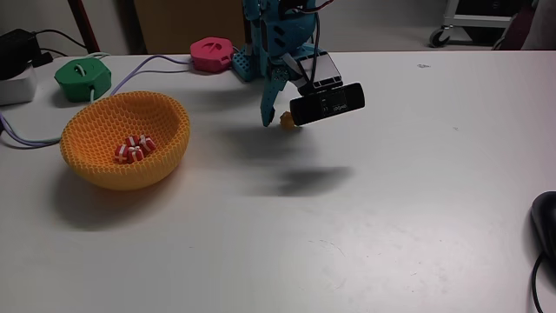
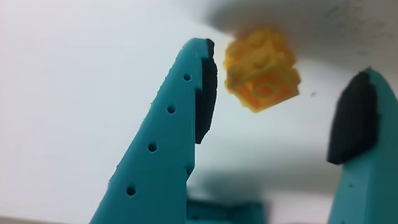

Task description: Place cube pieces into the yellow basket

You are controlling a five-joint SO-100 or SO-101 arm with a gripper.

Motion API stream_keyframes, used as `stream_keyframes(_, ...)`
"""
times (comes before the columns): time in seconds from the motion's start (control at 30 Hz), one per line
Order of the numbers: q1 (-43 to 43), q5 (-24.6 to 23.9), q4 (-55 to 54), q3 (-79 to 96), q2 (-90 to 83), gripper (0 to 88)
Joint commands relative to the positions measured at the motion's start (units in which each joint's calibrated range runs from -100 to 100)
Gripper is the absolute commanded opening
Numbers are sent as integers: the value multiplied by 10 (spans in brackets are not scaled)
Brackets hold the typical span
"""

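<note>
The yellow basket [image 1: 127,139], a honeycomb-mesh bowl, stands at the left of the white table in the fixed view. Several red-and-white striped cube pieces [image 1: 133,149] lie inside it. A plain yellow-orange cube [image 1: 287,122] rests on the table near the middle, just under the arm. My teal gripper [image 1: 277,119] hangs over it, pointing down. In the wrist view the gripper [image 2: 284,60] is open, and the yellow-orange cube [image 2: 261,78] lies on the table between the two black-padded fingers [image 2: 180,130], touching neither.
A green round gadget [image 1: 82,76] and a pink round gadget [image 1: 213,54] sit behind the basket, with cables running off to the left. A black mouse [image 1: 546,222] lies at the right edge. The black wrist camera [image 1: 326,104] sticks out beside the gripper.
</note>
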Motion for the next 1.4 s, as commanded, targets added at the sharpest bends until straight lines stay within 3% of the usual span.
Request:
stream_keyframes(0.0, 13, 6, -8, 1, -11, 263)
stream_keyframes(0.07, 14, 10, 2, 5, -10, 231)
stream_keyframes(0.33, 39, 80, 34, 5, -11, 239)
stream_keyframes(0.43, 35, 86, 33, 5, -11, 228)
stream_keyframes(0.7, 55, 107, 8, 11, -10, 6)
stream_keyframes(0.77, 66, 122, 24, -10, -10, 0)
stream_keyframes(0.93, 171, 203, 132, -199, 8, 0)
stream_keyframes(1.07, 286, 261, 127, -345, 29, 0)
stream_keyframes(1.23, 427, 305, -7, -422, 56, 0)
stream_keyframes(1.37, 511, 300, -161, -352, 59, 6)
